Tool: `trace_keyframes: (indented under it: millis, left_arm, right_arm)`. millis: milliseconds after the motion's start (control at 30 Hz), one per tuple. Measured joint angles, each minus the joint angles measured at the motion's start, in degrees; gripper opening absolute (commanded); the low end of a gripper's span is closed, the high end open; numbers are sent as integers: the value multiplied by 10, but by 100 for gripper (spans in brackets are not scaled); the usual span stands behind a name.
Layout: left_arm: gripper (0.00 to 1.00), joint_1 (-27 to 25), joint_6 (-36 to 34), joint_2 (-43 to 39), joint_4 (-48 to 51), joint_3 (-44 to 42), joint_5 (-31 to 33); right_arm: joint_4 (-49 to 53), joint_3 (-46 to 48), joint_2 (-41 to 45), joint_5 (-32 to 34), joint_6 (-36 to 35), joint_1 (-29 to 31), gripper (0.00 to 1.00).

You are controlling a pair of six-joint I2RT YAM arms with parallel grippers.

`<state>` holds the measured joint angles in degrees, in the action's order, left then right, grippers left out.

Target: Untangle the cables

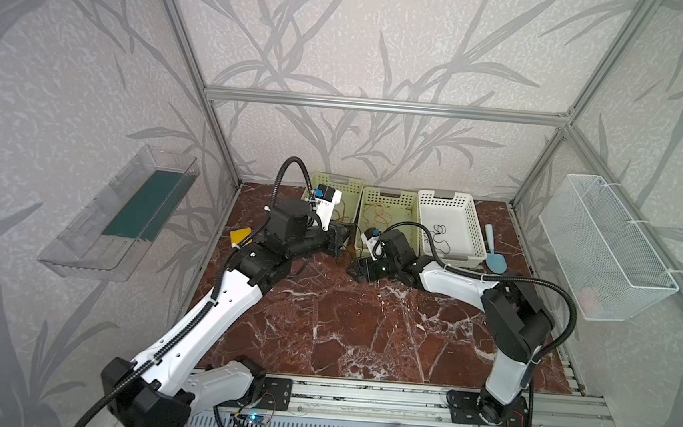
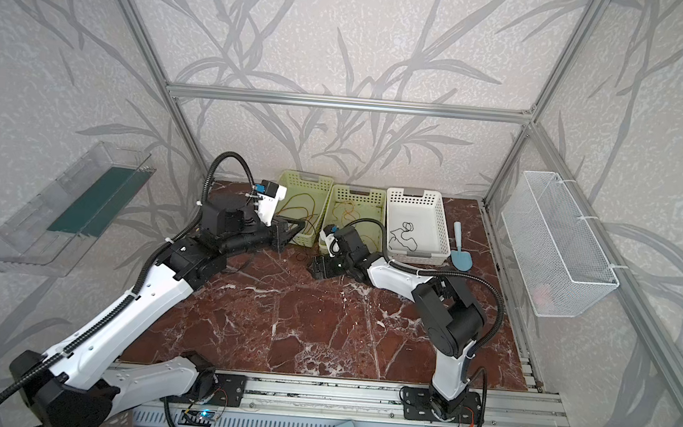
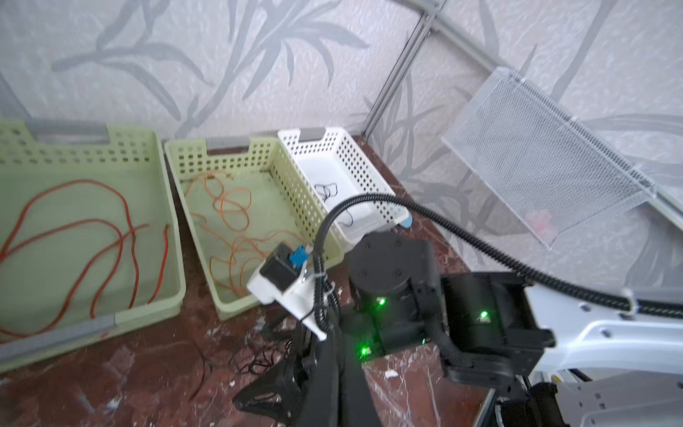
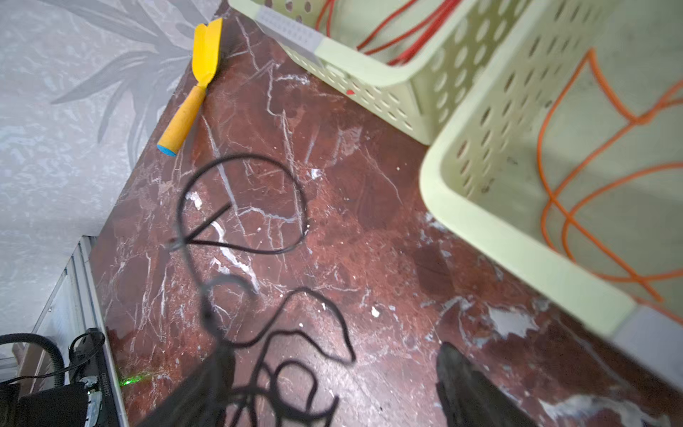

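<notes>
Black cable (image 4: pixel 258 252) by wide-open right end effector (image 4: pixel 334 355); left end effector (image 1: pixel 342 239) closed.

A red-brown marble table (image 1: pixel 364 329). Along its far edge stand a left green basket (image 1: pixel 336 178), a middle green basket (image 1: pixel 391 192) and a white basket (image 1: pixel 476 229). A blue trowel (image 1: pixel 496 260) lies just right of them and a yellow trowel (image 4: pixel 199 74) lies at the left edge. A thin black cable (image 4: pixel 240 157) curls in front of the green baskets.

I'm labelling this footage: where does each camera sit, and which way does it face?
Both top views: high above the rail, looking down at the table; both arms show.
Left wrist: faces the baskets and right arm; left gripper shows.
Right wrist: low, facing the black cable; right gripper shows.
Both wrist views share the orange cable.
</notes>
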<state>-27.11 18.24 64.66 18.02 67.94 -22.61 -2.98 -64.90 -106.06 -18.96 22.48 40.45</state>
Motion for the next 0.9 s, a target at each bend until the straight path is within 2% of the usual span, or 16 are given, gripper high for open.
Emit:
trace_keyframes:
  millis: [333, 567, 800, 900]
  left_arm:
    - [0, 0, -44, 0, 44, 103, 2]
    - [0, 0, -63, 7, 52, 118, -9]
    - [0, 0, -60, 27, 41, 112, -37]
    - [0, -2, -52, 34, 27, 107, -53]
  right_arm:
    - [8, 90, 25, 30, -1, -24, 61]
    - [35, 137, 103, 59, -20, -38, 62]
    - [45, 191, 186, 68, -67, -47, 73]
    - [28, 224, 228, 53, -92, -47, 75]
